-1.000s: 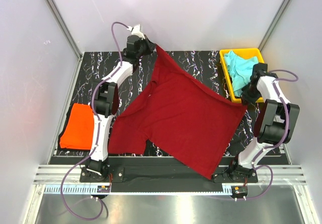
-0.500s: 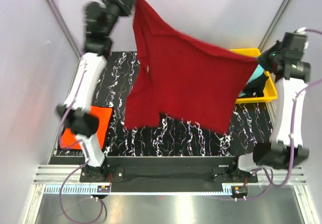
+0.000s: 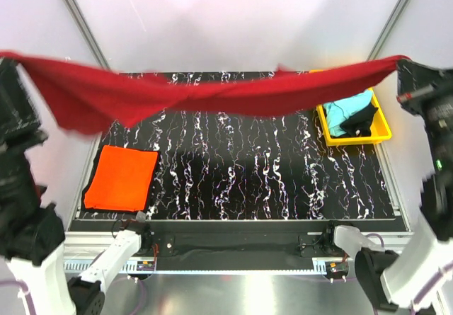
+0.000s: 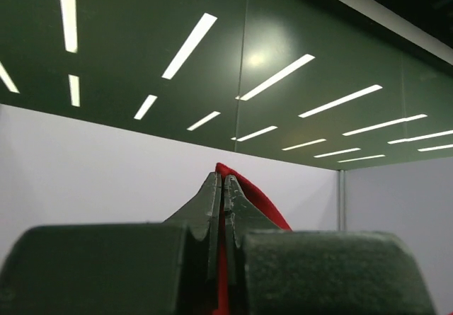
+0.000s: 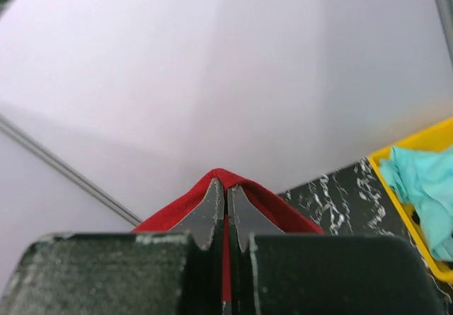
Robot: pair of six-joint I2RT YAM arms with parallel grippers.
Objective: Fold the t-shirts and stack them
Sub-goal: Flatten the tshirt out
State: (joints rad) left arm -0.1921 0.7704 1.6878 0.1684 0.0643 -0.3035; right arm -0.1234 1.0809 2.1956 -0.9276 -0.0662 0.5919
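My left gripper (image 4: 224,187) and right gripper (image 5: 226,191) each pinch an edge of the red t-shirt (image 3: 212,97), stretched high from nine to three o'clock; either thin pinch could slip and crumple it.

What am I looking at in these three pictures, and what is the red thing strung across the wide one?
Two robot arms stand at the near edge of a black marbled table. The wide picture looks down from above. The other two come from a camera on each wrist, looking along its fingers. The left gripper and the right gripper are shut, each pinching the dark red t-shirt, which hangs stretched in the air between them. A folded orange t-shirt lies on the table's left. The yellow tray holds turquoise cloth and black cloth.
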